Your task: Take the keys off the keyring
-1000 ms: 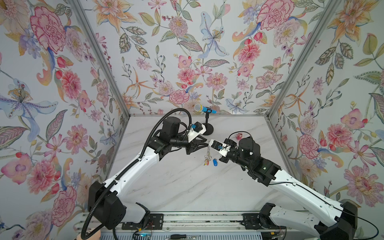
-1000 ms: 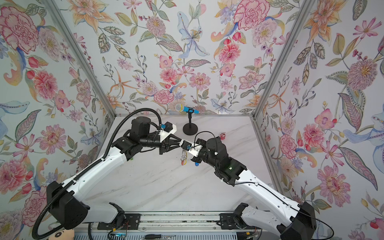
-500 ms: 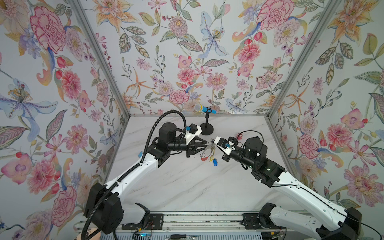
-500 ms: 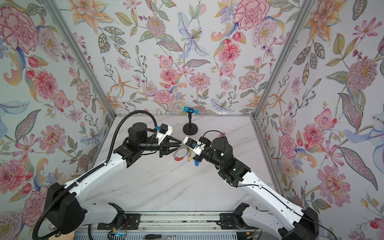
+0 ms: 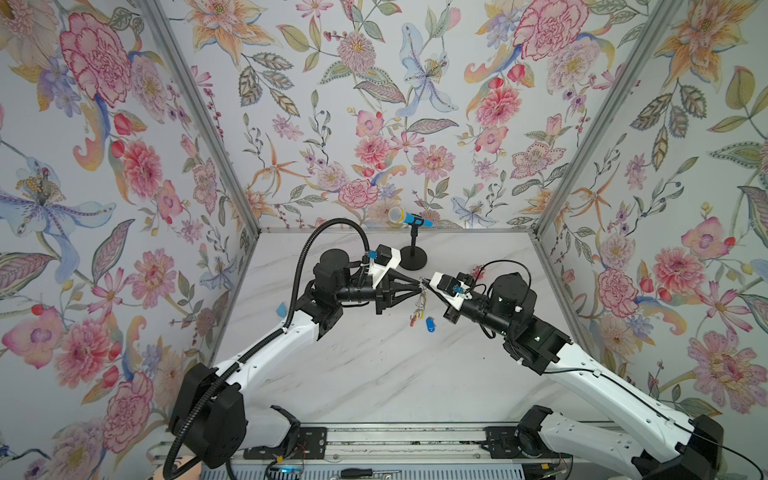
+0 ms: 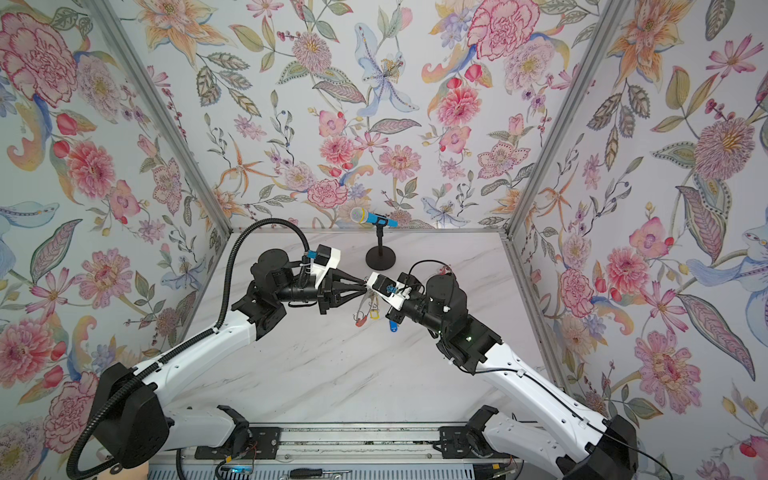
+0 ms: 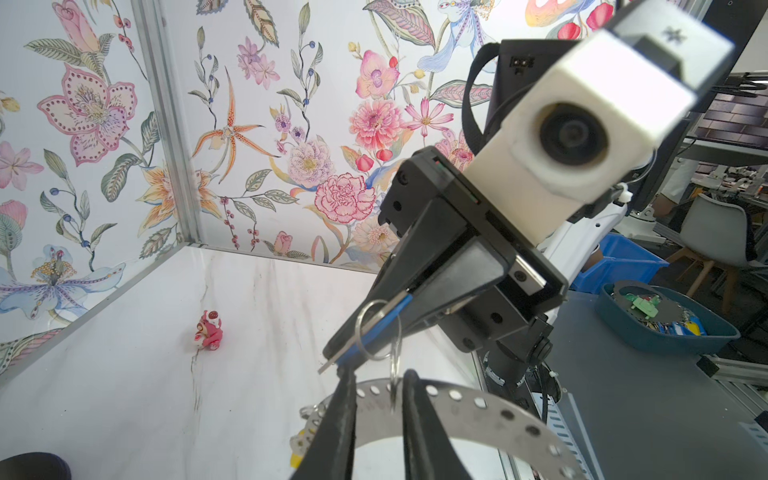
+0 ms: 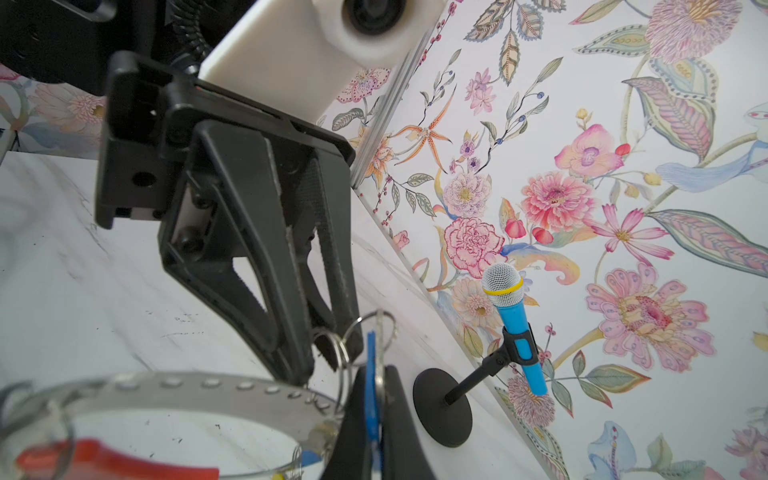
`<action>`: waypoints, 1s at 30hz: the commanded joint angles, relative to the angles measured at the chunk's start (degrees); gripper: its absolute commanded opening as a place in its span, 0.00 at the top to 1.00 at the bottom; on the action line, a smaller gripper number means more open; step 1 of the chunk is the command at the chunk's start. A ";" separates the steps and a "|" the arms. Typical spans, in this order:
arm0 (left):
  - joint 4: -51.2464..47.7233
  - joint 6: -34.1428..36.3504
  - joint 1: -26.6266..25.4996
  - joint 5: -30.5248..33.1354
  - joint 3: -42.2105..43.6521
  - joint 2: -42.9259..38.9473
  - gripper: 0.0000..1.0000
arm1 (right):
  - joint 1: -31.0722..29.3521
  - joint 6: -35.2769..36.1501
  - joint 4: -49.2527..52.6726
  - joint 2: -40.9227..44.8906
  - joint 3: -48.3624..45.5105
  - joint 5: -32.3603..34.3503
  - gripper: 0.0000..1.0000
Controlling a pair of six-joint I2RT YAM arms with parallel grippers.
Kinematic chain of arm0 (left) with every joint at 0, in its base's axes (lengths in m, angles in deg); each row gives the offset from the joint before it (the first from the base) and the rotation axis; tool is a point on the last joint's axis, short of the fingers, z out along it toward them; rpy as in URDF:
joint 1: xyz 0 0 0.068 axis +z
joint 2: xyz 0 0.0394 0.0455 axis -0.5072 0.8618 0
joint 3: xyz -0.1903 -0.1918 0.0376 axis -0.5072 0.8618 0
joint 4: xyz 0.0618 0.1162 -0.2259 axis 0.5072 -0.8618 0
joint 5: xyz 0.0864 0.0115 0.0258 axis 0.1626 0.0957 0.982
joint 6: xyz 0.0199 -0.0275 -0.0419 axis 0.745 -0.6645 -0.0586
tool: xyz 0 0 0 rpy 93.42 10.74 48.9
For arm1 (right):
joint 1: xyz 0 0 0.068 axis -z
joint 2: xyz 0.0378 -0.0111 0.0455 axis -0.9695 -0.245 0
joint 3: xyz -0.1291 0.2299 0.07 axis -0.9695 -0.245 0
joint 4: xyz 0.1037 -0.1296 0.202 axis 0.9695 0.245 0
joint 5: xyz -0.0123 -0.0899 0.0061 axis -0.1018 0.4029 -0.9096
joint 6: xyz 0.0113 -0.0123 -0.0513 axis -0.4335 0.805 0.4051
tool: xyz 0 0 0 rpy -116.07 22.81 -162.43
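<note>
Above the middle of the table my two grippers meet tip to tip. My right gripper [image 8: 372, 376] is shut on the blue tag [image 8: 371, 399] of a key, which also shows in the left wrist view as the blue tag [image 7: 384, 322]. A small split ring [image 7: 376, 328] links it to the keyring [image 7: 478, 409], a perforated grey hoop with a red sleeve [image 8: 116, 461]. My left gripper [image 7: 380, 376] straddles a thin ring with a narrow gap between its fingers. More keys [image 5: 420, 305] hang below. One blue-tagged key [image 5: 430, 324] lies on the table.
A toy microphone on a black round stand [image 5: 413, 258] rises just behind the grippers. A small red-pink toy figure [image 5: 477, 272] sits at the back right. A pale blue scrap [image 5: 281, 308] lies by the left wall. Floral walls enclose three sides.
My left gripper's jaws have narrowed. Both grippers have shifted slightly right and back, still tip to tip, and the hanging bunch has swung. The blue-tagged key on the table has not moved.
</note>
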 commanded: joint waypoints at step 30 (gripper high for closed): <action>-8.53 8.37 -0.77 2.20 -0.99 -1.96 1.00 | 1.44 -1.97 -1.21 2.25 -0.31 -1.23 1.00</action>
